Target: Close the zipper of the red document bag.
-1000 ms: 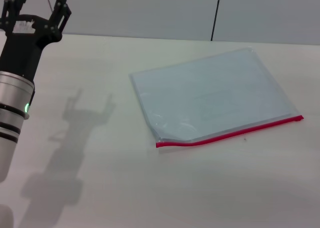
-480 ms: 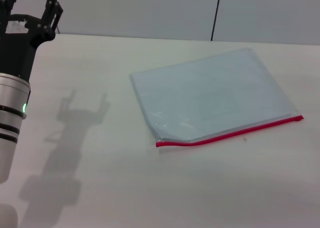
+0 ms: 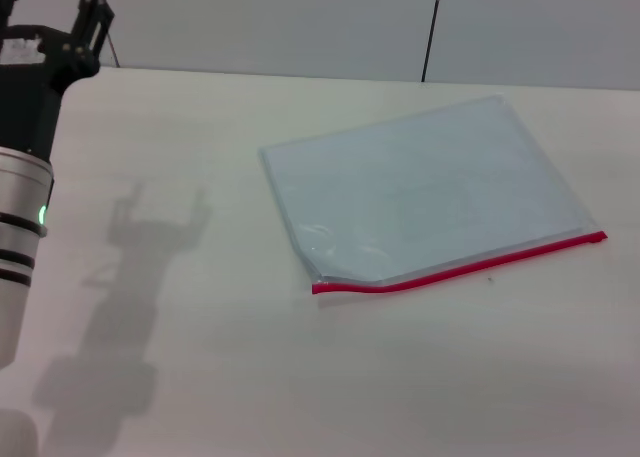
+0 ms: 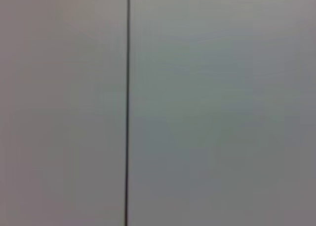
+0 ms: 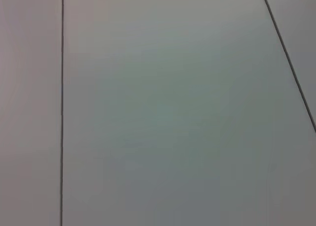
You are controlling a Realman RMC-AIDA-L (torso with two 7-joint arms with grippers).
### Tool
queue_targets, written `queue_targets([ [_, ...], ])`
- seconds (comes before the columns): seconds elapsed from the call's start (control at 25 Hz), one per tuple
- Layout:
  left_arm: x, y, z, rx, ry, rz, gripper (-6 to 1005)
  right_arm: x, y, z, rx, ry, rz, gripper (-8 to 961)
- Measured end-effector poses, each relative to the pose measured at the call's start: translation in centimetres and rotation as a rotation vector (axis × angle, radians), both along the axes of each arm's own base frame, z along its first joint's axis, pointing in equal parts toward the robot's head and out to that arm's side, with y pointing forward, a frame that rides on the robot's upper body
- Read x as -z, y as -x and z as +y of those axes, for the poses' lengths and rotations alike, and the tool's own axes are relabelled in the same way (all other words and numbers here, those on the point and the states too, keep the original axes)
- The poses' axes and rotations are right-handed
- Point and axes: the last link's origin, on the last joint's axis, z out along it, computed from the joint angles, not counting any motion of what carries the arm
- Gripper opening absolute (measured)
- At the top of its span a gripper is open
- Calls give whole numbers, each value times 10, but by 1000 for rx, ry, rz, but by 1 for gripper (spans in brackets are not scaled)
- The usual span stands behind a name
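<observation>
The red document bag lies flat on the white table, right of centre, a translucent pale blue pouch. Its zipper is the thin red strip along the long edge nearest me, running from the near-left corner to the right corner. I cannot make out the slider. My left gripper is raised at the far left, well away from the bag, open with nothing between its fingers, and partly cut off by the picture's edge. Neither wrist view shows the bag or any fingers. The right gripper is out of view.
The table spreads wide around the bag, with the left arm's shadow on it. A grey wall with a dark vertical seam stands behind. Both wrist views show only grey wall panels with seams.
My left arm has drifted farther left and back, away from the bag; its shadow shifted left with it. The bag has not moved.
</observation>
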Motion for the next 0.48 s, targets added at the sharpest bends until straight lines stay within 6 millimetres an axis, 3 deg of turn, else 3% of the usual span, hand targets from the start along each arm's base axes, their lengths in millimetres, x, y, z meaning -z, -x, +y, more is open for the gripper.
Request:
queue_targets([
  [0.48, -1, 2, -1, -9, -8, -11, 816, -3, -4, -5, -18, 29, 76, 820],
])
